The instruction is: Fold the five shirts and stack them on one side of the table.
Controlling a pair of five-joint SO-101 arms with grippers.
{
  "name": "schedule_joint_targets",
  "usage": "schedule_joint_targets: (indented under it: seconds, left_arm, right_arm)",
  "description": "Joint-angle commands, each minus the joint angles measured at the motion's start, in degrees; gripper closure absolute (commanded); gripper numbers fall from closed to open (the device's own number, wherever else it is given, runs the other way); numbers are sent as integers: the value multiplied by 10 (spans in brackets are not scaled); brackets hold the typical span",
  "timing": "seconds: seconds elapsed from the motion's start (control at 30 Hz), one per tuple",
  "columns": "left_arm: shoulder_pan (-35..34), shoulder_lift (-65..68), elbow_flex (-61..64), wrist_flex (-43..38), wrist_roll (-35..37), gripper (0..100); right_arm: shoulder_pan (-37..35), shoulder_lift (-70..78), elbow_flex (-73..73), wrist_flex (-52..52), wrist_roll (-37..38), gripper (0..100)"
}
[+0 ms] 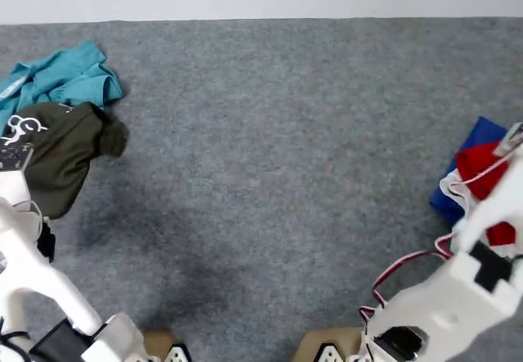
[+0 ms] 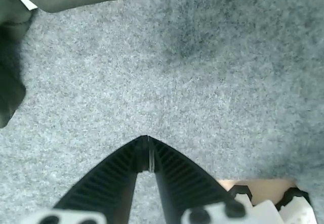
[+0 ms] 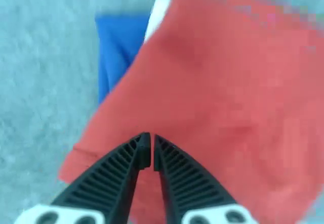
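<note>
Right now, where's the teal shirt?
High view, far left of the table: the teal shirt lies crumpled, touching the dark green shirt nearer the arms.

Far left on the table (image 1: 270,133): back shirt (image 1: 61,80), and touching it just in front, nearer the arms, front shirt (image 1: 61,154). Well apart, at the right edge: top shirt (image 1: 480,170) lying on bottom shirt (image 1: 482,133). Above bare table beside front shirt, left gripper (image 2: 148,155); above top shirt, right gripper (image 3: 148,153).

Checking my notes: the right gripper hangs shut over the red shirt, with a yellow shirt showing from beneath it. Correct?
No: a blue shirt, not yellow, shows beneath the red shirt, per the right wrist view. The right gripper does hang shut over the red shirt.
</note>
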Motion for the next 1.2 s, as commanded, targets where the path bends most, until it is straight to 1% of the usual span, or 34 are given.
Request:
schedule_joint_targets:
  seconds: [0.0, 0.13, 0.23, 0.47, 0.57, 0.67, 0.77, 0.87, 0.97, 1.17]
  left_arm:
    - [3, -21, -4, -4, -1, 996]
    - [3, -21, -4, -4, -1, 996]
    - [3, -21, -4, -4, -1, 996]
    - [3, -21, -7, -4, -1, 996]
    - [3, -21, -7, -4, -1, 996]
    - [3, -21, -7, -4, -1, 996]
    - [3, -21, -7, -4, -1, 996]
    - [3, -21, -7, -4, -1, 996]
    - [3, -21, -7, 1, -1, 996]
    - [3, -21, -7, 15, -1, 996]
  right_arm:
    - [-33, 45, -29, 22, -52, 990]
    - [-58, 108, -33, 21, -60, 990]
    - [-73, 109, -33, 24, -59, 990]
    - [-57, 2, -33, 27, -55, 990]
    - [-50, -53, -30, 29, -17, 990]
    - [-44, -101, -30, 58, -1, 990]
    - [-44, -128, -29, 116, -1, 990]
    - [-30, -134, -29, 174, -2, 990]
    - [-5, -125, -24, 200, -4, 990]
    - [53, -64, 45, 141, -4, 990]
